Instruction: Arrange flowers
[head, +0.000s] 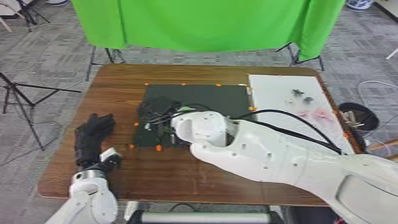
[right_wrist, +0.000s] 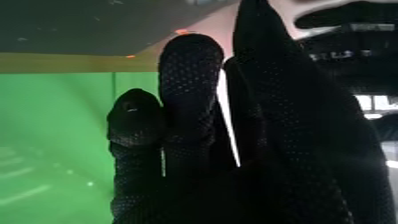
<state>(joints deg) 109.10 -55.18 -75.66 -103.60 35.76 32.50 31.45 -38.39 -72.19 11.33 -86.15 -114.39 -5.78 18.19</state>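
The tabletop carries a dark mat and white sheet; a dark bin beside it holds pale scraps. The left robot hand is released, the right robot hand straight-fingered over the mat. Pink flowers lie on the sheet.

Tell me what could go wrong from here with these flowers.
The black cables on the right arm loop over the white sheet near the pink flowers, so a swing of the arm might snag or drag them. Those flowers also lie near the table's right edge and could get knocked off. And the right hand's black glove is over the dark mat, so a poor grasp might be hard to spot.
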